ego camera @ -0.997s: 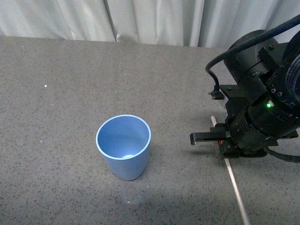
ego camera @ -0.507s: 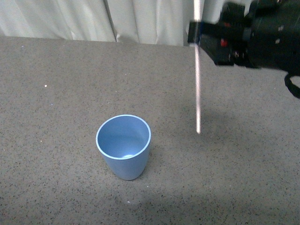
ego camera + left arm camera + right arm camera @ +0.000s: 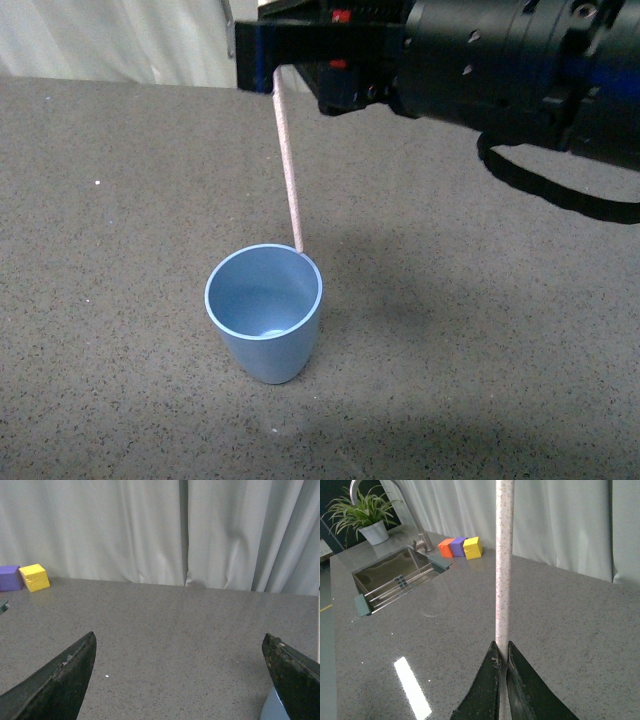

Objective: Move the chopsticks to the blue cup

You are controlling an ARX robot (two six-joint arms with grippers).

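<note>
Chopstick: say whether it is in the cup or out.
Out. The chopstick hangs from the right pincer, tip at the far rim; the cup holds nothing.

Grey speckled counter [image 3: 100,300], pale curtain [image 3: 125,530], sink [image 3: 395,575], tap [image 3: 422,540], potted plant [image 3: 362,517], orange block [image 3: 446,547], purple block [image 3: 457,545], yellow block [image 3: 472,547].

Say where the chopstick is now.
In the front view, left of centre, the chopstick hangs almost upright from the right gripper, its lower tip at the far rim of the blue cup.
</note>
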